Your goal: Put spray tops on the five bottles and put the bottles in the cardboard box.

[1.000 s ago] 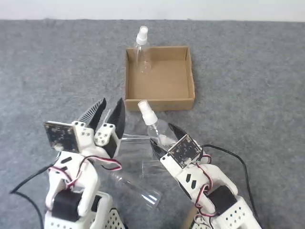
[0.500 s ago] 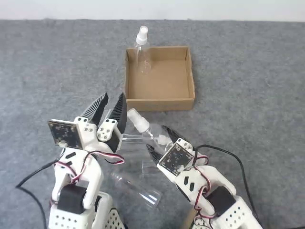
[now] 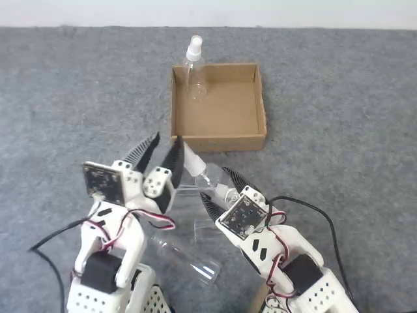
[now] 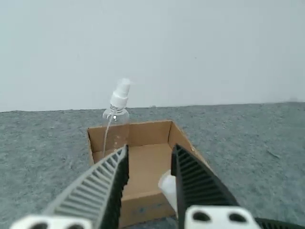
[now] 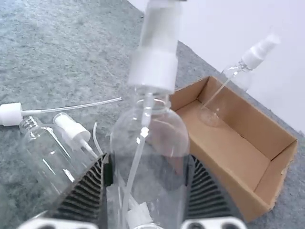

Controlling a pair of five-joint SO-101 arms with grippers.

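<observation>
My right gripper (image 3: 218, 188) is shut on a clear bottle (image 5: 147, 138) low on its body. The bottle leans toward the left arm, and its white spray top (image 3: 189, 158) (image 5: 155, 52) is in place. My left gripper (image 3: 167, 146) (image 4: 150, 150) stands open, with that spray top (image 4: 167, 187) just inside one finger. Beyond both arms lies the cardboard box (image 3: 218, 138) (image 4: 143, 164) (image 5: 248, 143). A second capped bottle (image 3: 195, 70) (image 4: 116, 119) (image 5: 236, 71) stands upright in its far left corner.
Several clear bottles without tops lie between the two arms (image 3: 186, 254) (image 5: 47, 150). Loose white spray tops with thin tubes lie beside them (image 5: 12, 113). Grey carpet surrounds the box on all sides.
The right gripper moved its bottle slightly toward the left arm. The left gripper swung right until its fingers reached the spray top.
</observation>
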